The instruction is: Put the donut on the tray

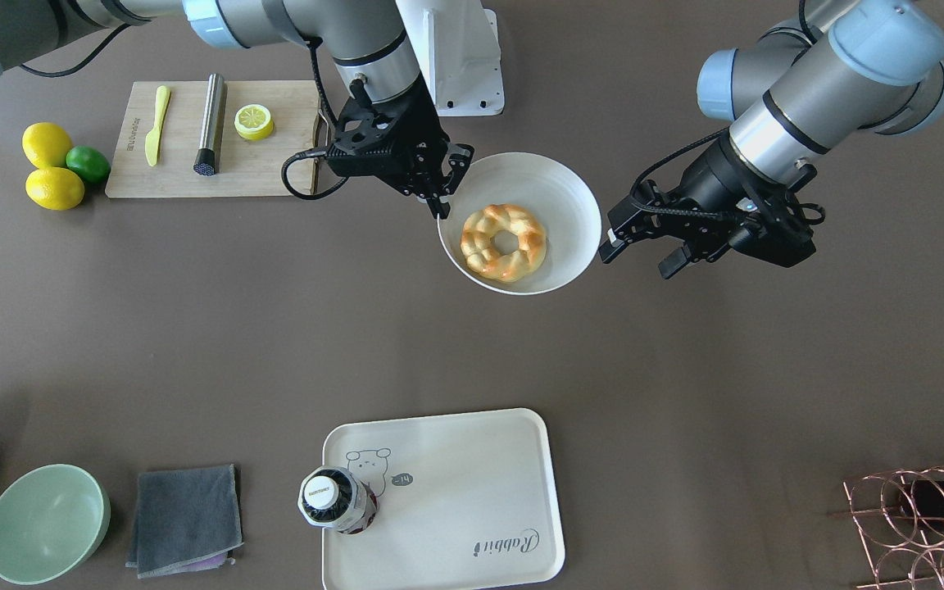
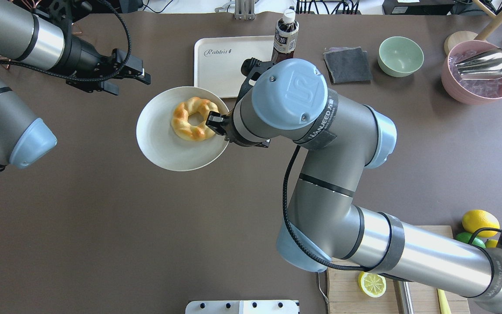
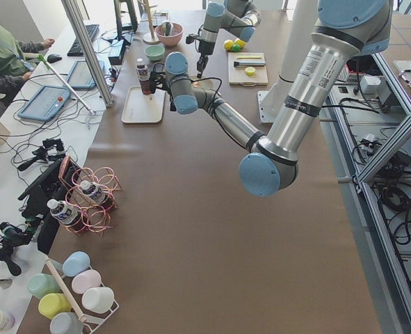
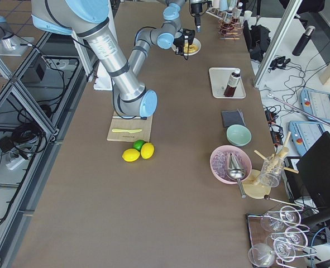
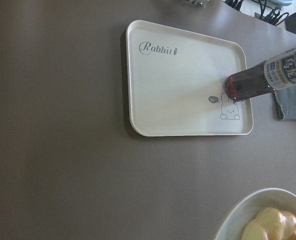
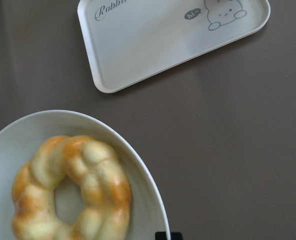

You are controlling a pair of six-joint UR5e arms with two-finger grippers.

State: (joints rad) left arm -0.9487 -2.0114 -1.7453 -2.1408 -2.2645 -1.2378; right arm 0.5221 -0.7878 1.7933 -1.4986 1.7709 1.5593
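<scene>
The donut (image 1: 503,242) lies on a round white plate (image 1: 521,172). My right gripper (image 1: 442,205) is shut on the plate's rim and holds the plate above the table. The donut also shows in the overhead view (image 2: 193,118) and the right wrist view (image 6: 70,190). My left gripper (image 1: 640,254) is open and empty, just beside the plate's other edge and apart from it. The cream tray (image 1: 456,492) lies on the far side of the table from the robot. It also shows in the left wrist view (image 5: 188,80).
A dark bottle (image 1: 337,500) stands on the tray's corner by the bear drawing. A grey cloth (image 1: 185,516) and a green bowl (image 1: 46,524) lie beside the tray. A cutting board (image 1: 275,168), lemons (image 1: 54,187) and a wire rack (image 1: 923,524) sit further off.
</scene>
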